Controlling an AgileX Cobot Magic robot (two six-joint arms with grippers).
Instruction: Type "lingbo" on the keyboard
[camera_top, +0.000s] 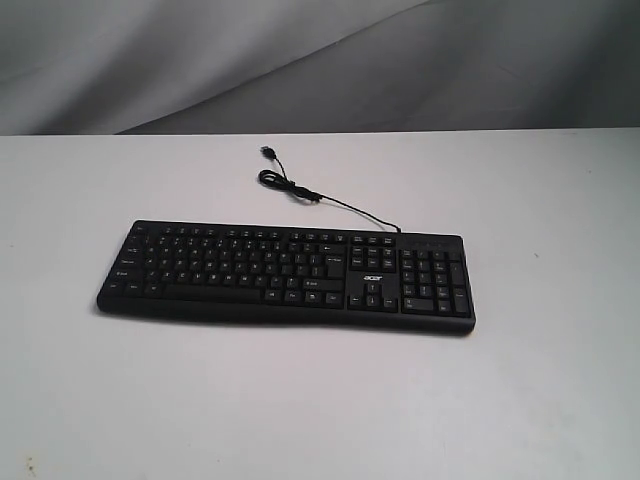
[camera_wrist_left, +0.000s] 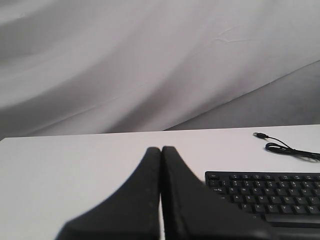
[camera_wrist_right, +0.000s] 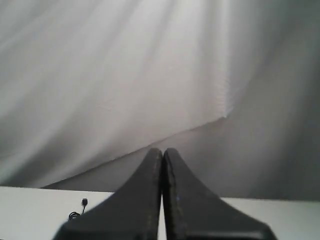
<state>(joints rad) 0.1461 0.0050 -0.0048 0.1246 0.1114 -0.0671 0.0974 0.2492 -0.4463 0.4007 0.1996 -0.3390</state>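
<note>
Left wrist view puts my left gripper (camera_wrist_left: 161, 148) in the foreground. Its two black fingers are pressed flat together with nothing between them, which gives me one narrow tip fit for poking a single key at a time. Beyond that tip and off to one side is the letter end of the keyboard (camera_wrist_left: 270, 192), well apart from the fingers and lower than they are, so I am hovering short of it, not touching it. My right gripper (camera_wrist_right: 163, 149) is shut the same way and also empty. It points out over the white table (camera_top: 540, 400) toward the grey cloth backdrop (camera_top: 300, 60), and the keyboard body does not show in its view at all. From the exterior view neither arm is in frame, so I judge both are held back at the near side. The keyboard lies flat in the middle of the table with its long side across the view, letter block toward my left arm and number pad toward my right. Its thin cable (camera_top: 330, 200) leaves the back edge, curls once and ends in a loose USB plug (camera_top: 268, 152), clear of the keys. The legends are too small to read, so I would find "l" by its row position. No letter looks typed yet.
</note>
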